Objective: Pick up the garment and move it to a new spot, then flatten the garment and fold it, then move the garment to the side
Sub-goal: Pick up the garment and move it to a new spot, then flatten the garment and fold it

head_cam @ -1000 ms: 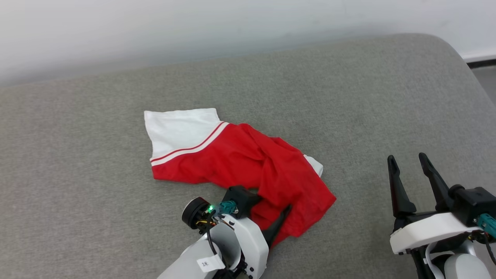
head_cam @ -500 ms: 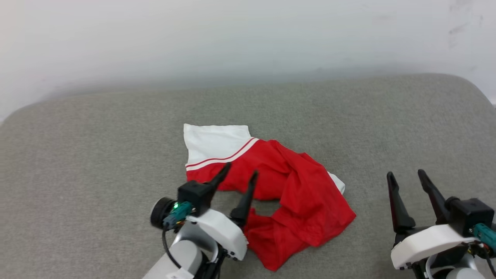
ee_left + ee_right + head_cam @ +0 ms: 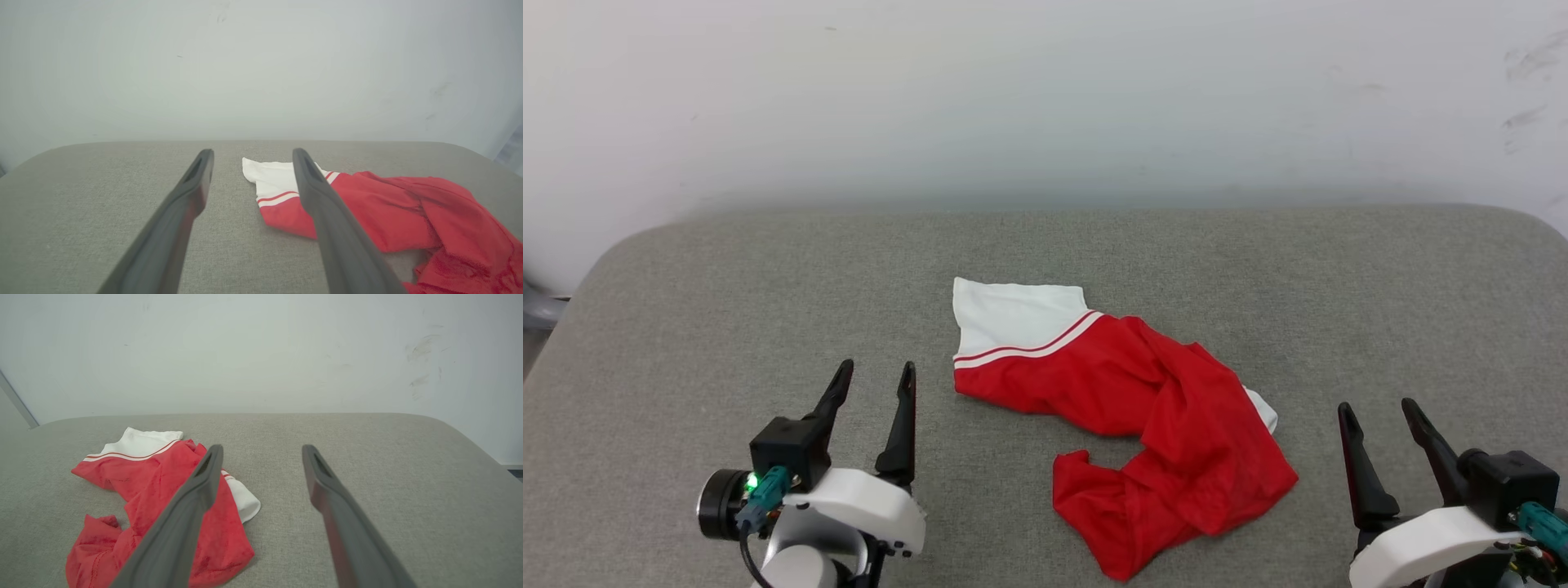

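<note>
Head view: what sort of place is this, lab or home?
Probably an indoor test setup, hard to say more: a broad grey fabric-covered surface with rounded corners, like a padded bench or bed, against a plain scuffed white wall, with a crumpled garment lying on it.

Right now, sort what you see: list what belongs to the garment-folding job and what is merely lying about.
Belongs to the job:
garment, crumpled, red with a white sleeve
left gripper, open, empty
right gripper, open, empty

Just there:
grey padded surface under the garment
white wall behind it
</note>
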Tool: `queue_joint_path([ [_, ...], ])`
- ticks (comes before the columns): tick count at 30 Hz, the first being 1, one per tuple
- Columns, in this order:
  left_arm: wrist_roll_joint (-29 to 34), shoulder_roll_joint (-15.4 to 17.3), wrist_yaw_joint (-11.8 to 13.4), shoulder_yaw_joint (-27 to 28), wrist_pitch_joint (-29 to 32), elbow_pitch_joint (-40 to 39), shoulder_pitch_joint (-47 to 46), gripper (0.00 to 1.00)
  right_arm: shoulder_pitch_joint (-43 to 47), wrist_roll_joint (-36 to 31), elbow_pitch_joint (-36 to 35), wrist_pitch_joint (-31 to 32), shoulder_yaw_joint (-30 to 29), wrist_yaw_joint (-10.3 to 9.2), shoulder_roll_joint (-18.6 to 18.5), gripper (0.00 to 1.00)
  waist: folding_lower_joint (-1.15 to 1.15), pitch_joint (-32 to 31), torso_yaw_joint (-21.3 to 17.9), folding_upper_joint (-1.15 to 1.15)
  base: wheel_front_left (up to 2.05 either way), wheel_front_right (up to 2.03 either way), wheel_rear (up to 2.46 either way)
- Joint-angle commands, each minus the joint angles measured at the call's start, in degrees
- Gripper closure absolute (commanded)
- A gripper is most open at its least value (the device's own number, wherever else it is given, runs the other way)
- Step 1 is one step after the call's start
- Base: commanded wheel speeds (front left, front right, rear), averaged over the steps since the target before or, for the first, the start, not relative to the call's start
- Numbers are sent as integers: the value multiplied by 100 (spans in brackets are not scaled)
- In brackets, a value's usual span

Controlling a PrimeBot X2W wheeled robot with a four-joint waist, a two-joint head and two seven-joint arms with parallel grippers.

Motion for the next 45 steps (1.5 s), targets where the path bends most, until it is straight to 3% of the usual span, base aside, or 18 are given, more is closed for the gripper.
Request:
queue_joint_path([
  [1,53,54,26,62,-25,-47,132,0,90,14,-6,26,-7,-2,3,0,0,-34,16,0,0,0,0],
  [12,247,172,-23,279,-20,-78,692,0,305,-40,-50,114,-46,-2,3,0,0,-267,23,0,0,0,0],
  [33,237,107,-81,254,7,80,529,0,169,-51,-95,98,94,-2,3,0,0,-184,-40,0,0,0,0],
  [41,221,-73,-566,-316,688,51,-38,0,74,-63,-123,98,121,-2,3,0,0,-3,-93,0,0,0,0],
  [45,248,-342,-976,-815,1305,116,-685,0,-10,-92,-157,114,167,-2,3,0,0,244,-233,0,0,0,0],
])
